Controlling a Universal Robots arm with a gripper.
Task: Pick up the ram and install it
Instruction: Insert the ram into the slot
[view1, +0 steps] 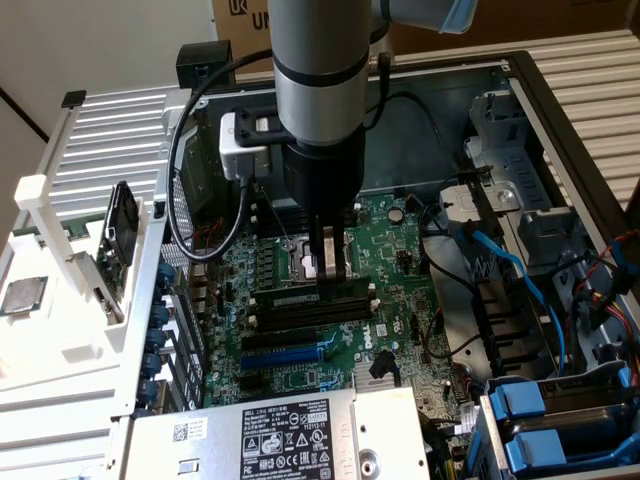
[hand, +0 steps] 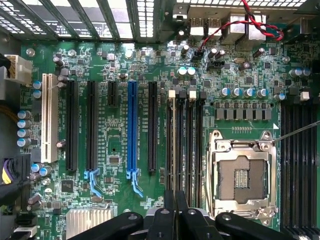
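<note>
Gripper (view1: 332, 268): clamped narrowly on ram (view1: 290, 296).
Ram: held on edge at slot, beside socket (hand: 242, 175).
Room: bare slots (view1: 300, 320) alongside.

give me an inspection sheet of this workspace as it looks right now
surface: green motherboard lying flat inside an open computer case; processor socket empty
job's things: ram on edge along a memory slot beside the socket; whether it is seated cannot be told
clutter: silver processor chip on a white holder at the exterior view's left
grippers: gripper shut on the ram's top edge
cables: black cable looping off the wrist; blue cables; red and black wires
surroundings: cardboard box behind the case
</note>
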